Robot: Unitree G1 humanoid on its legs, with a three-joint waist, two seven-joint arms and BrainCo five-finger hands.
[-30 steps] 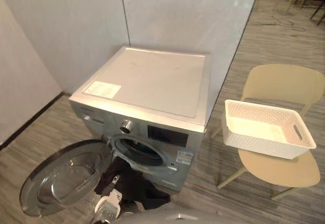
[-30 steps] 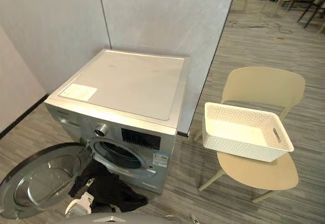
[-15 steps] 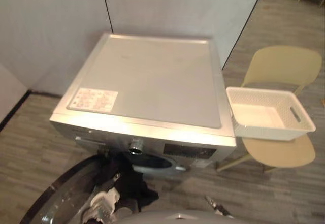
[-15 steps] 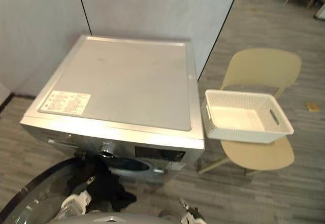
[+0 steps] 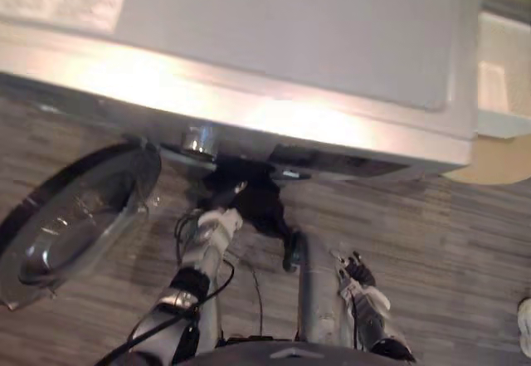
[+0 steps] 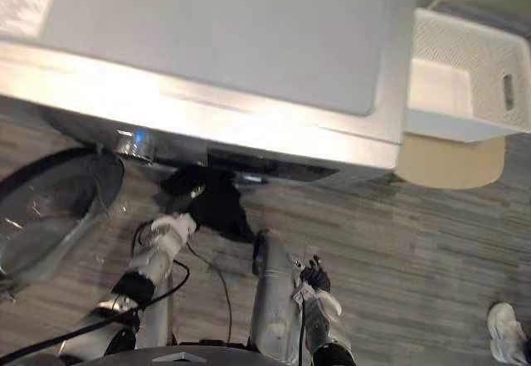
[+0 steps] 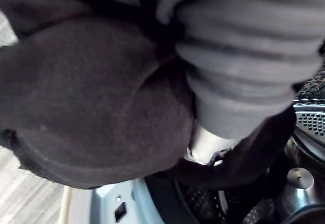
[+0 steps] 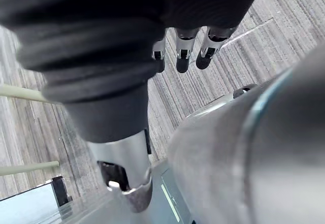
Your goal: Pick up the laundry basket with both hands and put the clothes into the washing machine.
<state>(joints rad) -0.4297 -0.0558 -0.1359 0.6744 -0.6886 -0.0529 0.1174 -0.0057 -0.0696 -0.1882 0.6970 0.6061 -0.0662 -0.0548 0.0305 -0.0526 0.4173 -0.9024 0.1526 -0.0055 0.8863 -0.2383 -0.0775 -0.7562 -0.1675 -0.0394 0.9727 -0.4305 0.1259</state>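
The silver washing machine stands just in front of me, its round door swung open to the left. Dark clothes hang at the drum opening under the control panel. My left hand is against that dark bundle. In the left wrist view the dark cloth covers the hand, beside the perforated drum. My right hand hangs low over the floor with nothing in it, its fingers straight. The white laundry basket sits on the chair to the right of the machine.
The beige chair stands close against the machine's right side. A person's white shoe shows on the wood-look floor at the far lower right. The open door takes up the floor at the left.
The camera has tipped steeply down and closer to the machine, so the whole picture has shifted. My left hand stays at the dark clothes by the drum opening.
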